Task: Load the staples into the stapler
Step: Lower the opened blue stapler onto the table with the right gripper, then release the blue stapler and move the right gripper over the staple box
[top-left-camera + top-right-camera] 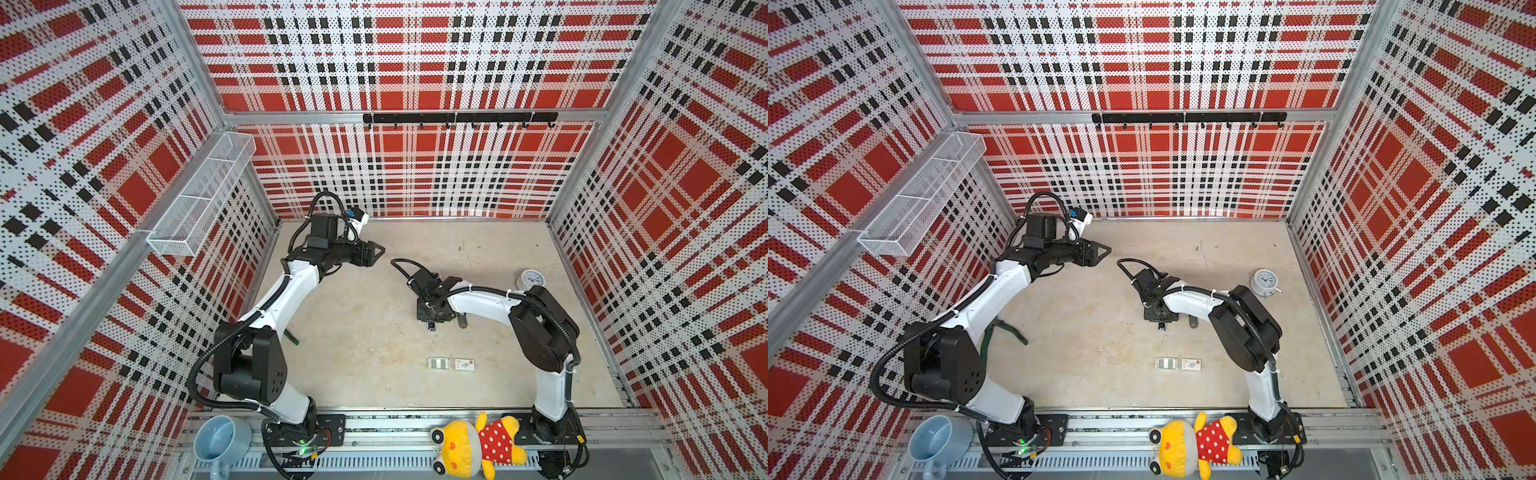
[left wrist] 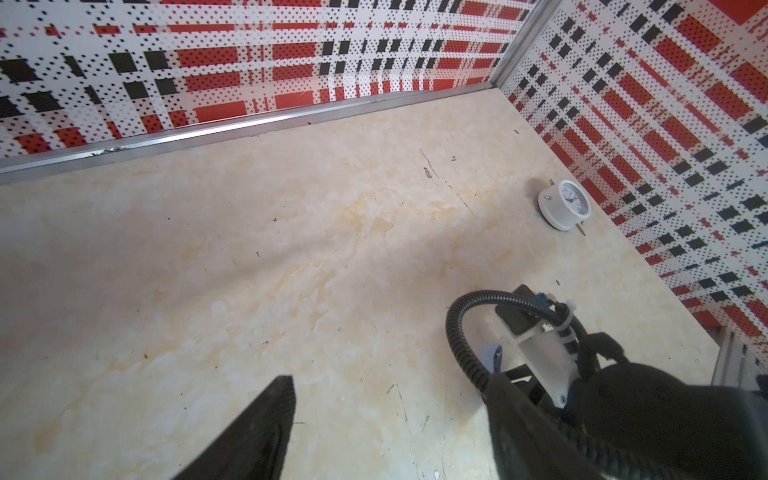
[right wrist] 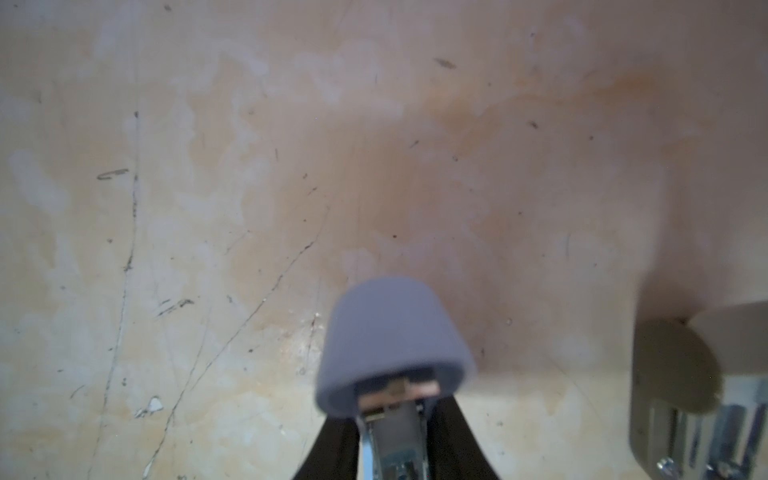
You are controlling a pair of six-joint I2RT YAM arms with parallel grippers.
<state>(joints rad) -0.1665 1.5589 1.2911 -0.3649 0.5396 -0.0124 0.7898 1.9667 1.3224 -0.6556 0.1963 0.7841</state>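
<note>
Top views: no writing legible; the print on the white sleeve with a red mark is too small, as are the clock numerals. Staples lie in a white tray just left of the sleeve, front-centre of the table, long axis left-right. Left gripper hangs in the air at rear left, jaws wide, empty. Right gripper points down mid-table and covers the stapler; a beige stapler lies just beside it. Green pliers show only partly in both top views. Left wrist view: clock, bare table, wide-set fingers. Right wrist view shows the stapler: the jaws are narrow and clamp its silver channel, long axis along the fingers, rounded blue end away from the camera.
</note>
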